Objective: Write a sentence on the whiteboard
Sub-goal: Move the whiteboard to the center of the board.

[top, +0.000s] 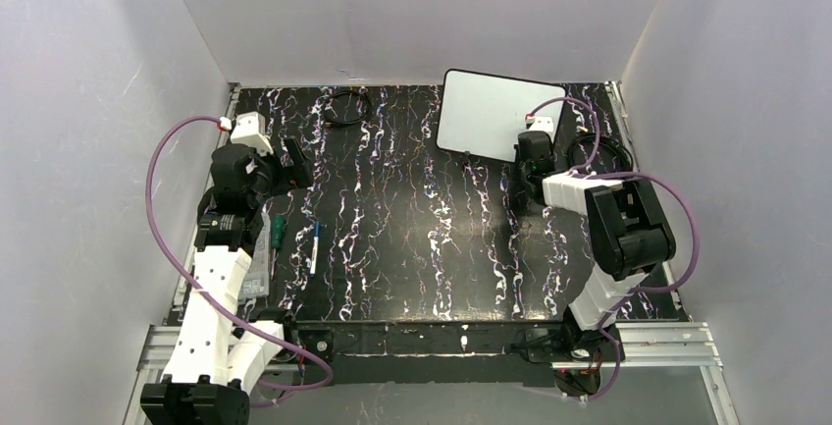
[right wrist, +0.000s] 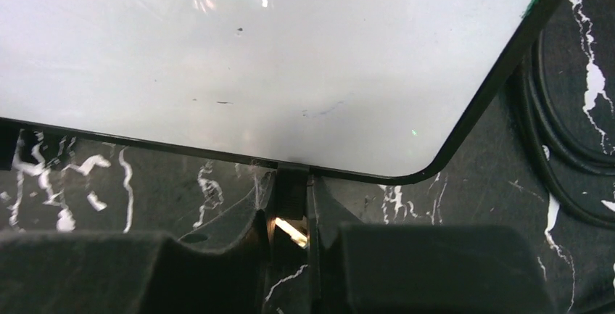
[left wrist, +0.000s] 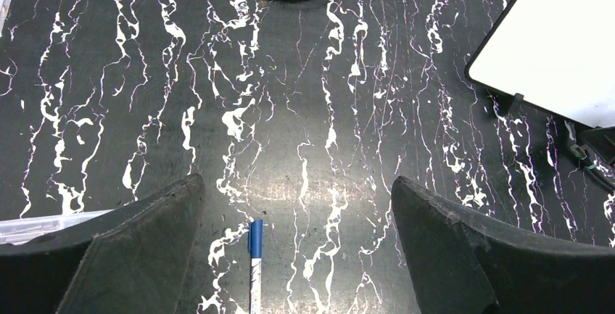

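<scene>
A: Right wrist view: right gripper clamps the board, far right, by its near clip. Is it blank?

B: Yes. Drag it nearer slowly, flat. Left gripper, jaws wide apart, hangs over the pen.

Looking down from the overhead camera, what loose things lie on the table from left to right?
A green screwdriver → blue-capped pen → coiled black cable → whiteboard.

Left arm: elbow bent, wrist raised and tilted downward | left gripper: jaws spread wide, holding nothing | right arm: elbow high, forearm reaching forward and down | right gripper: fingers drawn close, pinching the near edge of the whiteboard.
</scene>
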{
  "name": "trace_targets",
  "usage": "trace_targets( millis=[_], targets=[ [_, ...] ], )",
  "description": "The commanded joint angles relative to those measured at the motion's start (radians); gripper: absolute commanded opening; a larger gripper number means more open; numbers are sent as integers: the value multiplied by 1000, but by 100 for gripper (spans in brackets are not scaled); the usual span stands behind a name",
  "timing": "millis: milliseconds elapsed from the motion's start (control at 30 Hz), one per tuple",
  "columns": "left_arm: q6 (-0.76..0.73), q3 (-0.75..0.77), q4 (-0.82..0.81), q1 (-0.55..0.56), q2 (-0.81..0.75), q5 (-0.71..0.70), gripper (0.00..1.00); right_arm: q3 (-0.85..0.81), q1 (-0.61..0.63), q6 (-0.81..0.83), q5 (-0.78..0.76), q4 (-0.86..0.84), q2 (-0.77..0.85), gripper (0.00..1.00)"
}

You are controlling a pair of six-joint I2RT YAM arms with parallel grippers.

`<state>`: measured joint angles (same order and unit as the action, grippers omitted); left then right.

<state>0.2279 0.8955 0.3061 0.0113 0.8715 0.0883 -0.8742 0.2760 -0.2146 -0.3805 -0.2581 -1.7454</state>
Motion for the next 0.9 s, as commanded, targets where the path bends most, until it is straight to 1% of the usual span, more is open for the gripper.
trace_targets(
  millis=[0, 100, 367, 867],
  targets=[
    [-4, 2, -4, 3, -24, 8, 99, 31, 49, -6, 60, -28, 69, 1],
    [-4, 1, -3, 3, -27, 9, 99, 57, 78, -11, 51, -32, 96, 1],
    [-4, -2, 0, 3, -36, 7, 99, 104, 127, -37, 89, -34, 111, 1],
    [-4, -10, 13, 3, -42, 14, 99, 245, 338, -62, 120, -9, 229, 1]
  ],
)
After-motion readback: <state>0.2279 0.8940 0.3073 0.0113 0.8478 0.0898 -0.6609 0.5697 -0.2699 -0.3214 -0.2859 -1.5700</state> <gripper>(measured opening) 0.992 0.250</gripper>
